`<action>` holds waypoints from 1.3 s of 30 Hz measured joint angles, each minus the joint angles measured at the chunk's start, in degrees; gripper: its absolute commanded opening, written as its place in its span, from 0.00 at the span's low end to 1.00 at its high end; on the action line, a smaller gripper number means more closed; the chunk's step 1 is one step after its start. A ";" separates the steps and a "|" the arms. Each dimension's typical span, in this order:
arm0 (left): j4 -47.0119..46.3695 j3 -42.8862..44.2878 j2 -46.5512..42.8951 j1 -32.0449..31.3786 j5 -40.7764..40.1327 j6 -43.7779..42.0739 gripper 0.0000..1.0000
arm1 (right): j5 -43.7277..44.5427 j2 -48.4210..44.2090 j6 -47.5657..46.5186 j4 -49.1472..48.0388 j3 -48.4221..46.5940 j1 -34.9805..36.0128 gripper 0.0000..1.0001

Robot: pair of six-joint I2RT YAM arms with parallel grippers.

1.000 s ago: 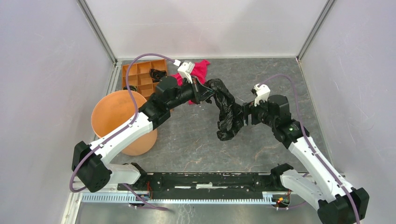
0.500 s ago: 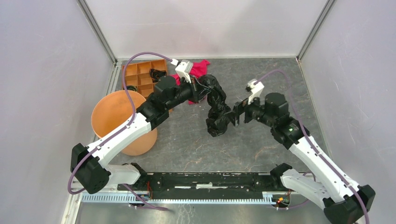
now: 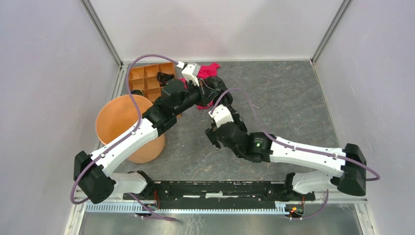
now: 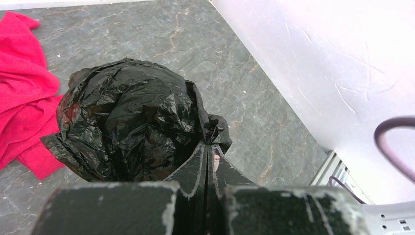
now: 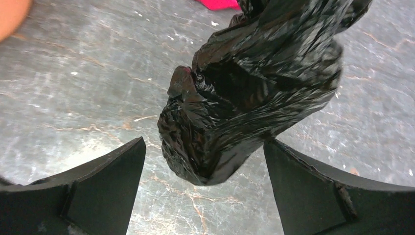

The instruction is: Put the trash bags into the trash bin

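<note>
The big black trash bag hangs bunched from my left gripper, which is shut on a fold of its film. In the top view that gripper is in front of the red cloth, with the bag mostly hidden under my right wrist. My right gripper is open, its fingers either side of the bag's lower end without touching it, well above the floor. In the top view it sits mid-table. The orange-brown trash bin stands at the left. A small black bag lies in the tray.
A flat orange tray with square compartments sits at the back left, behind the bin. A red-pink cloth lies at the back centre and shows in the left wrist view. Cage walls enclose the grey stone-patterned floor.
My right arm has swung left and stretched across the front, following the bag's lower end, and now stands open around it. The bag has bunched up toward the left gripper.
</note>
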State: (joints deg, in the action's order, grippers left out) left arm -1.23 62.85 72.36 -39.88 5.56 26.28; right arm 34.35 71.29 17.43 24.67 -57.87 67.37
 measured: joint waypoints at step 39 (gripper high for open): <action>8.63 5.77 9.79 0.00 -4.98 -2.10 0.93 | -64.22 -12.66 -3.10 -13.62 32.87 -62.29 0.04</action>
State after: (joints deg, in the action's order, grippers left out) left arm 7.40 68.62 82.15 -39.88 0.58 24.18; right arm -29.87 58.63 14.33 11.05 -24.99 5.08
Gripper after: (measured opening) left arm 0.968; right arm 0.036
